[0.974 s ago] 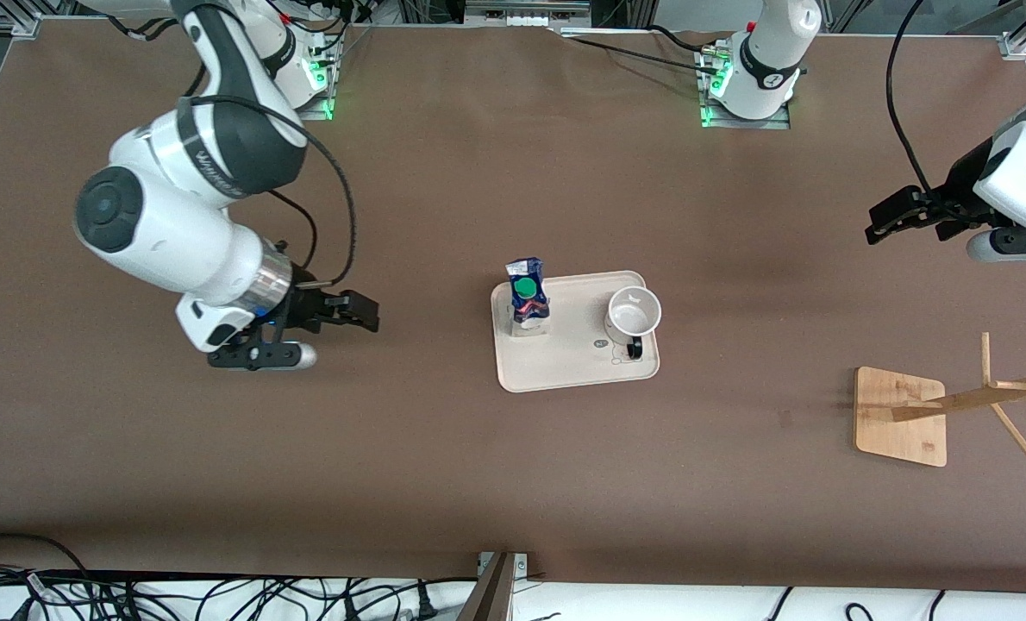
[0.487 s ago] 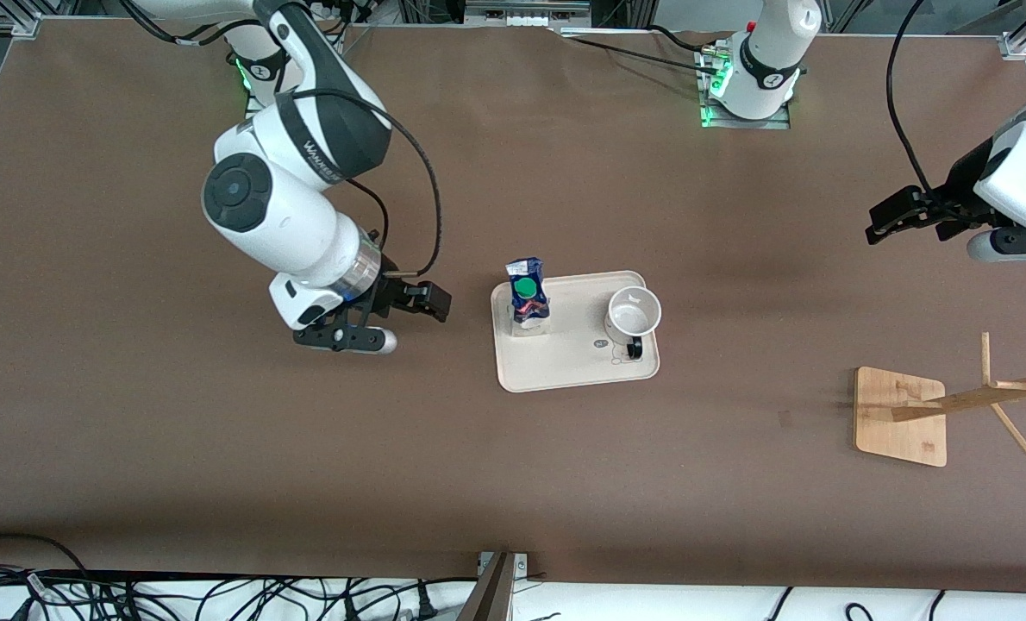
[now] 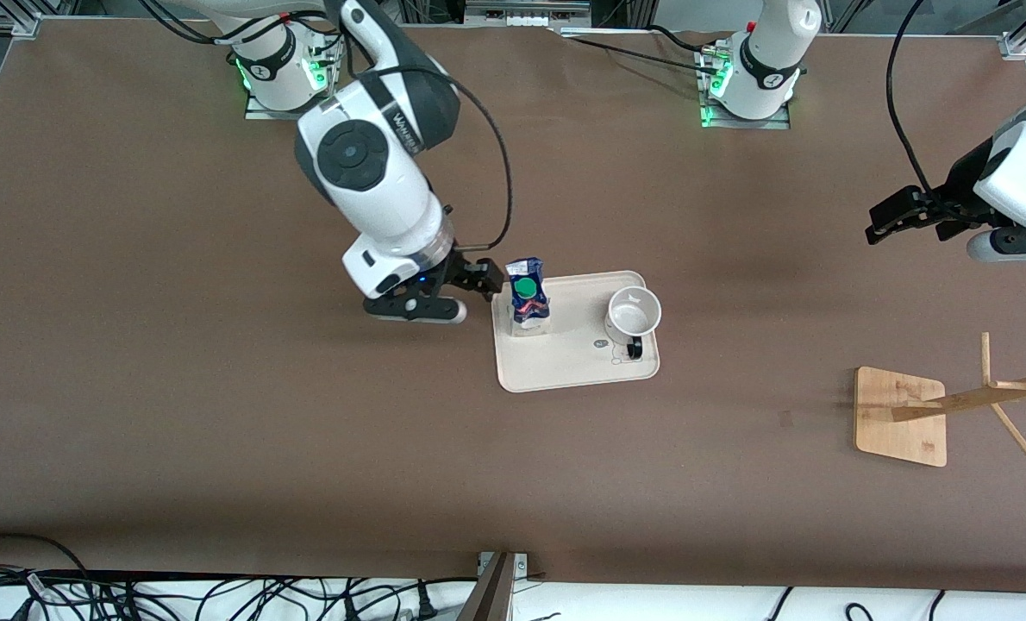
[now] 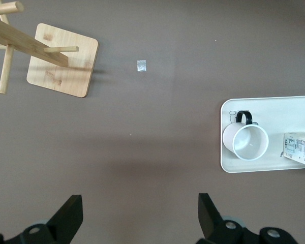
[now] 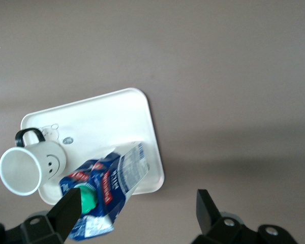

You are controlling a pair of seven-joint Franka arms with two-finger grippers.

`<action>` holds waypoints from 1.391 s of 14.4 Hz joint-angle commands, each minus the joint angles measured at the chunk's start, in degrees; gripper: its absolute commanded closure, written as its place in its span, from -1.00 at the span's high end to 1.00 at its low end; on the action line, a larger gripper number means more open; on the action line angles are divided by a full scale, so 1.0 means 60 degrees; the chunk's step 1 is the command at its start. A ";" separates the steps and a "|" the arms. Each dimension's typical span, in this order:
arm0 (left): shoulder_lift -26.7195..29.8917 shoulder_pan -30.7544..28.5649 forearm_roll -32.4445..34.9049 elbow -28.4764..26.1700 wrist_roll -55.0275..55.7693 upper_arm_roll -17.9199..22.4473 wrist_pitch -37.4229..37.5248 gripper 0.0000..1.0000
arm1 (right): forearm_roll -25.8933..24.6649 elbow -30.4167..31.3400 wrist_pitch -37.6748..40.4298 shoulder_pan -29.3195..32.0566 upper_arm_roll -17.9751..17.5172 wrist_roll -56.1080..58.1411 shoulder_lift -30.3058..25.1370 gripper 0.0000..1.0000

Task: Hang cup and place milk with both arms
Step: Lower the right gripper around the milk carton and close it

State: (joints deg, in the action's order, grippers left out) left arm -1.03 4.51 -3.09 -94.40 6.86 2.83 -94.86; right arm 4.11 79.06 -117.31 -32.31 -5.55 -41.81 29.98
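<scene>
The milk [image 3: 528, 297], a blue and white carton with a green cap, stands on a white tray [image 3: 565, 362] at the edge toward the right arm's end. The white cup [image 3: 634, 315] stands upright on the same tray, its black handle toward the front camera. My right gripper [image 3: 487, 283] is open just beside the milk. In the right wrist view the milk [image 5: 109, 188] leans by one finger of the open right gripper [image 5: 137, 211], with the cup [image 5: 28, 168] beside it. My left gripper [image 3: 888, 220] waits open over bare table at the left arm's end; its view shows the left gripper [image 4: 140, 216], the cup [image 4: 249, 142] and the tray [image 4: 274, 109].
A wooden cup rack [image 3: 901, 414] with pegs stands at the left arm's end of the table, nearer the front camera than the tray. It also shows in the left wrist view as the rack [image 4: 63, 61]. Brown table surface surrounds the tray.
The right arm has swung from the right arm's end of the table toward the tray, ending beside the milk. The left arm, tray, milk and cup have not moved.
</scene>
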 commanded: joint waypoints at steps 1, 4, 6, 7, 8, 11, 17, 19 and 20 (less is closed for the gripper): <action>0.0142 -0.0062 0.0076 -0.0014 -0.0176 -0.0062 0.0063 1.00 | -0.0201 0.0052 -0.0353 -0.0457 0.0076 -0.0341 0.0129 1.00; 0.0128 -0.0062 0.0193 -0.0014 -0.0176 -0.0033 0.0063 1.00 | -0.0333 0.0037 -0.1086 -0.0780 0.0076 -0.0648 0.0627 1.00; 0.0128 -0.0077 0.0208 -0.0028 -0.0190 -0.0018 0.0092 1.00 | -0.0290 0.0051 -0.1394 -0.0912 0.0076 -0.0707 0.0818 1.00; 0.0113 -0.0121 0.0208 -0.0028 -0.0176 -0.0018 0.0092 1.00 | -0.0289 0.0051 -0.1395 -0.1058 0.0076 -0.0722 0.0833 1.00; 0.0099 -0.0194 0.0208 -0.0028 -0.0176 -0.0018 0.0121 1.00 | -0.0304 0.0051 -0.1395 -0.1103 0.0076 -0.0809 0.0848 1.00; 0.0084 -0.0224 0.0208 -0.0028 -0.0292 -0.0018 0.0150 1.00 | -0.0333 0.0051 -0.1410 -0.1162 0.0076 -0.1176 0.0877 1.00; 0.0069 -0.0253 0.0237 -0.0014 -0.0791 -0.0003 0.0296 1.00 | -0.1006 0.0051 -0.1483 -0.1191 0.0076 -0.1161 0.1097 1.00; 0.0069 -0.0253 0.0543 0.0001 -0.0776 -0.0061 0.0399 1.00 | -0.0949 0.0051 -0.1483 -0.1279 0.0076 -0.1176 0.1112 1.00; 0.0069 -0.0253 0.0545 0.0001 -0.0776 -0.0062 0.0400 1.00 | -0.0934 0.0051 -0.1483 -0.1337 0.0076 -0.1176 0.1097 1.00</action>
State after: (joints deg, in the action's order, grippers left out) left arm -1.05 3.39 -1.43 -94.47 3.36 2.97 -93.37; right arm -0.46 79.35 -125.56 -39.17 -5.39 -47.43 36.67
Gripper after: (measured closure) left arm 0.000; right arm 0.000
